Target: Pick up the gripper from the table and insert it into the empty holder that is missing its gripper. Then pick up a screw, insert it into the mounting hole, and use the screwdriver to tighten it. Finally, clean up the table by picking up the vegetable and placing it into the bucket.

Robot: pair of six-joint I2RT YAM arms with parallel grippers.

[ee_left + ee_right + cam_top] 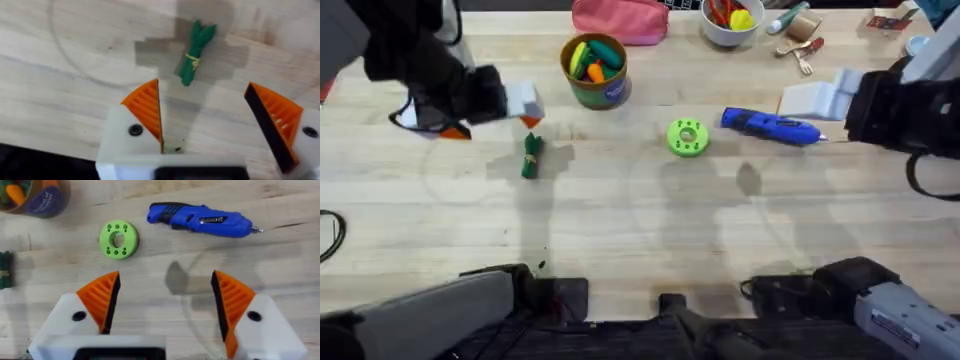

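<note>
The vegetable [530,157] is a small green bundle tied with a yellow band, lying on the wooden table left of centre. My left gripper [528,108] hovers just behind it, open. In the left wrist view the vegetable [196,51] lies ahead of the left gripper [202,87], between the lines of its orange pads and apart from them. The olive bucket [595,70] stands at the back with toy vegetables inside. The blue screwdriver [770,125] lies right of centre. My right gripper [815,100] is open beside its tip, holding nothing. The loose gripper and empty holder are out of view.
A green ring-shaped disc [687,137] sits between the vegetable and the screwdriver. A pink pouch [620,20] and a white bowl [732,20] of toys line the back edge, with small items at the far right [800,45]. In the right wrist view the screwdriver [200,220] and disc [119,240] lie ahead.
</note>
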